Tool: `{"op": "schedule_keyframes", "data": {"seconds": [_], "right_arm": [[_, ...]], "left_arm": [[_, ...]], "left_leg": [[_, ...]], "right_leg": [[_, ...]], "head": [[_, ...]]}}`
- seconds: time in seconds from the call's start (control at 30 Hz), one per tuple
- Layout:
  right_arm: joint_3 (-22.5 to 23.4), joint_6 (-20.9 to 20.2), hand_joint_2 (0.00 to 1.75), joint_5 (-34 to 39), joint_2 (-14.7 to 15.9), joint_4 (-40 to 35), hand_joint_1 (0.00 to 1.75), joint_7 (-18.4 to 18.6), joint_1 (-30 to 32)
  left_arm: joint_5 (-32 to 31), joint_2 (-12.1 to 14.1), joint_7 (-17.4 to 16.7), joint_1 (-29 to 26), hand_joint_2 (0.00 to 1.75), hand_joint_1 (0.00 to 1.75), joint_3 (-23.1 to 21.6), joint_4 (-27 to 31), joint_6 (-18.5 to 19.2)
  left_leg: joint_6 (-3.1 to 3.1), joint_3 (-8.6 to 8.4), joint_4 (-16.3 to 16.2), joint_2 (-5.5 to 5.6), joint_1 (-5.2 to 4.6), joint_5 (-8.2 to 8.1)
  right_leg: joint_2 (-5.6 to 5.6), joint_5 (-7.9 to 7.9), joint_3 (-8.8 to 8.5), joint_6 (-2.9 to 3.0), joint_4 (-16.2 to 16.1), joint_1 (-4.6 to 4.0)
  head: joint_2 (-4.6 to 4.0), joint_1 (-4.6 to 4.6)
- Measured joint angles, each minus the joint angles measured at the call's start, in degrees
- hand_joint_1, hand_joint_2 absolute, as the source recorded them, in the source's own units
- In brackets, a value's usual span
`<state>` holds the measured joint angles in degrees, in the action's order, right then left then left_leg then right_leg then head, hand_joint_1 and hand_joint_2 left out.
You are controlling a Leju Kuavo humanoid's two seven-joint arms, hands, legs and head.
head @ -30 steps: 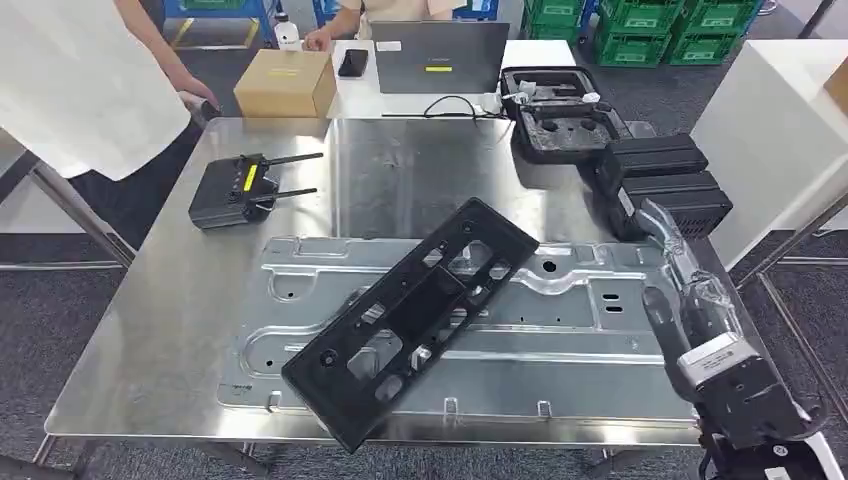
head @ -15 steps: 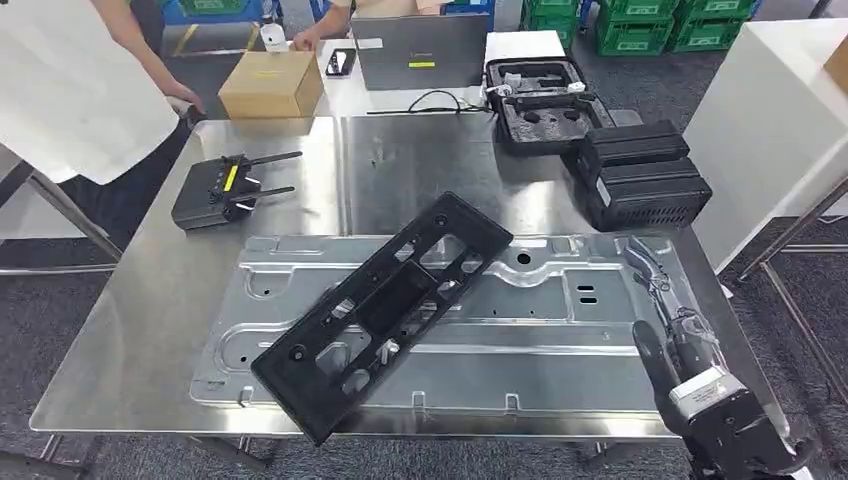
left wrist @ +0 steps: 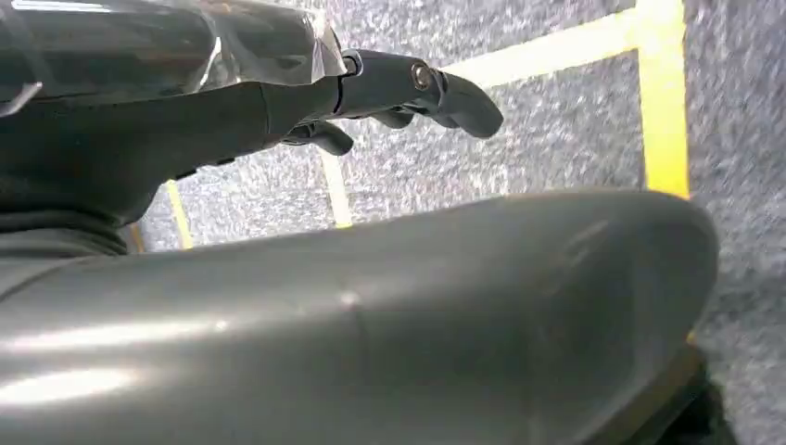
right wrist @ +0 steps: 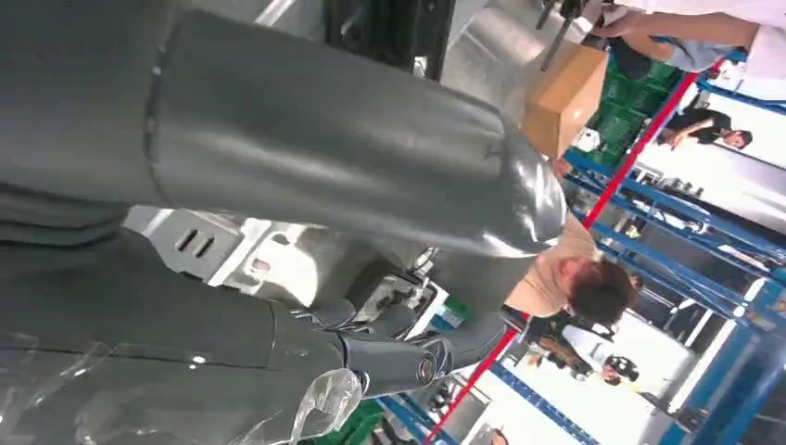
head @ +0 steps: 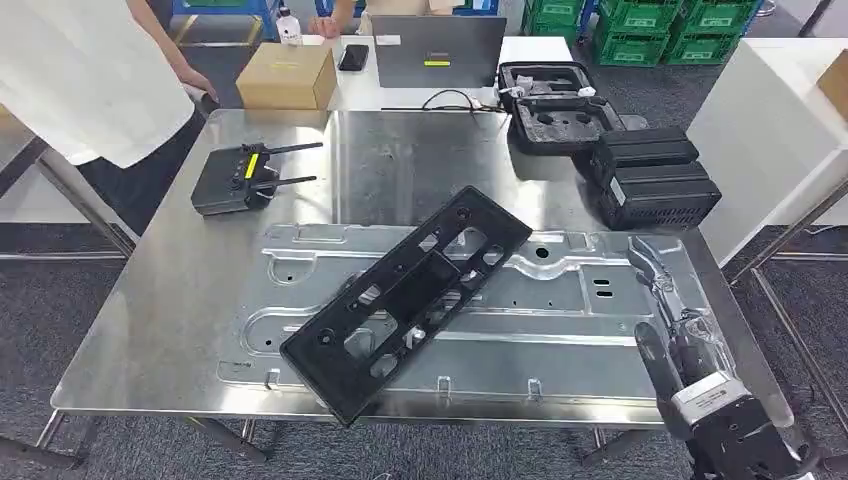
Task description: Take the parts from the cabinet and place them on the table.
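The right hand (head: 668, 368) hovers empty, fingers loosely apart, at the bench's (head: 170, 300) near right corner; the left hand (left wrist: 408, 93) hangs empty. The black plastic frame (head: 405, 300) overhangs the near edge atop the sheet-metal panel (head: 560, 330); a nudge would not tip it off.

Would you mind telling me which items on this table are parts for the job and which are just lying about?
Job parts:
- black plastic frame, lying across the panel
- stamped metal panel on the steel table

Lying about:
- black remote controller
- cardboard box
- laptop
- open foam-lined case
- two black cases
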<state>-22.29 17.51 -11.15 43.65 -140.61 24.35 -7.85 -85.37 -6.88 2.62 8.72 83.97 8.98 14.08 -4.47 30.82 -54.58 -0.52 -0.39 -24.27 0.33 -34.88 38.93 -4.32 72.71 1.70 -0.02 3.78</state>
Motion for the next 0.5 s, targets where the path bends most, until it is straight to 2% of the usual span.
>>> {"op": "schedule_keyframes", "data": {"seconds": [0.03, 0.07, 0.1, 0.17, 0.2, 0.23, 0.27, 0.33, 0.37, 0.4, 0.43, 0.47, 0.5], "right_arm": [[0.0, 0.1, 0.0, 0.0, -0.1, -0.1, 0.0, 0.1, 0.2], [0.0, 0.2, 0.0, -0.2, -0.2, -0.2, 0.0, 0.2, 0.3], [0.0, 0.2, 0.0, -0.2, -0.2, -0.2, 0.0, 0.2, 0.4], [0.0, 0.3, 0.0, -0.2, -0.3, -0.2, 0.0, -0.1, 0.4], [0.0, 0.5, 0.0, -0.2, -0.4, -0.2, 0.0, -0.4, 0.4], [0.0, 0.7, 0.0, 0.0, -0.5, -0.2, 0.0, -0.6, 0.5], [0.0, 1.2, 0.0, 0.7, -0.6, -0.2, 0.0, -0.7, 0.6], [0.0, 2.1, 0.0, 2.0, -0.8, -0.2, 0.0, -1.1, 0.8], [0.1, 2.5, 0.0, 2.6, -0.9, -0.2, 0.0, -1.4, 0.8], [0.4, 2.8, 0.0, 3.1, -0.9, -0.2, 0.0, -1.6, 0.8], [0.6, 3.1, 0.0, 3.6, -0.9, -0.2, 0.0, -1.8, 0.8], [0.6, 3.3, 0.0, 4.1, -1.0, -0.2, 0.0, -1.8, 0.8], [0.7, 3.3, 0.0, 4.4, -1.0, -0.2, 0.0, -1.8, 0.8]], "left_arm": [[-0.1, 0.0, 0.0, 0.0, 0.0, 0.0, 0.0, 0.0, 0.0], [-0.2, 0.0, 0.0, 0.0, 0.0, 0.0, 0.1, 0.0, 0.0], [-0.2, 0.0, 0.0, -0.1, 0.0, 0.0, 0.2, 0.0, 0.0], [-0.1, 0.0, 0.1, 0.0, 0.0, 0.0, 0.5, 0.0, 0.0], [0.0, 0.1, 0.1, 0.0, 0.0, 0.0, 0.6, 0.0, 0.0], [0.0, 0.1, 0.1, 0.2, 0.0, 0.0, 0.8, 0.0, 0.0], [0.0, 0.1, 0.1, 0.2, 0.0, 0.0, 0.9, 0.0, 0.0], [0.2, 0.1, 0.1, 0.0, 0.0, 0.0, 0.9, 0.0, 0.0], [0.2, 0.2, 0.1, 0.0, 0.0, 0.0, 1.0, 0.0, 0.0], [0.2, 0.2, 0.1, 0.1, 0.0, 0.0, 1.0, 0.0, 0.0], [0.2, 0.2, 0.1, 0.1, 0.0, 0.0, 1.0, 0.0, 0.0], [0.3, 0.2, 0.1, 0.1, 0.0, 0.0, 1.0, 0.0, 0.0], [0.4, 0.2, 0.2, 0.1, 0.0, 0.0, 1.1, 0.0, 0.0]], "left_leg": [[0.04, 0.28, 0.0, 0.0, -0.02, 0.22], [0.1, 0.49, 0.0, 0.01, 0.01, 0.4], [0.3, 0.59, -0.1, 0.02, 0.13, 0.56], [0.64, 0.69, -0.4, 0.05, 0.28, 0.7], [1.04, 1.02, -0.7, 0.06, -0.09, 0.65], [1.31, 1.38, -1.1, 0.09, -0.28, 0.79], [1.73, 1.45, -0.9, 0.08, -0.25, 1.12], [2.31, 1.53, -0.8, 0.0, 0.03, 1.54], [2.59, 1.82, -1.3, 0.1, 0.2, 0.83], [2.94, 2.56, -3.2, 0.15, 0.29, -1.19], [3.26, 4.07, -7.3, 0.18, 0.41, -4.18], [3.56, 6.09, -12.7, 0.17, 0.51, -7.25], [3.62, 7.72, -17.3, 0.18, 0.53, -9.28]], "right_leg": [[-0.01, -0.31, 0.48, -0.12, 1.9, 0.02], [-0.02, 0.61, -0.43, -0.23, 0.7, 0.03], [-0.05, 2.83, -3.0, -0.26, -3.4, 0.09], [-0.22, 7.34, -9.5, -0.55, -14.7, 0.34], [-0.13, 6.54, -10.49, -0.56, -17.2, 0.22], [0.16, 7.27, -10.14, 0.43, -17.2, 0.17], [0.17, 7.37, -9.87, 0.62, -17.1, 0.06], [0.28, 7.91, -9.61, 1.47, -17.2, -0.15], [0.26, 8.26, -9.4, 2.02, -17.3, 0.07], [0.35, 8.58, -9.06, 2.51, -17.3, 0.07], [0.44, 8.9, -8.6, 2.8, -17.3, 0.07], [0.73, 9.25, -8.06, 2.8, -17.3, 0.05], [0.95, 9.57, -7.58, 2.77, -17.3, 0.02]], "head": [[0.0, 0.02], [0.0, 0.0], [0.0, 0.0], [0.0, 0.0], [0.0, -0.02], [0.0, 0.02], [0.0, 0.02], [0.0, 0.02], [0.0, 0.02], [0.0, 0.04], [0.0, 0.02], [0.0, 0.04], [0.0, 0.02]]}}
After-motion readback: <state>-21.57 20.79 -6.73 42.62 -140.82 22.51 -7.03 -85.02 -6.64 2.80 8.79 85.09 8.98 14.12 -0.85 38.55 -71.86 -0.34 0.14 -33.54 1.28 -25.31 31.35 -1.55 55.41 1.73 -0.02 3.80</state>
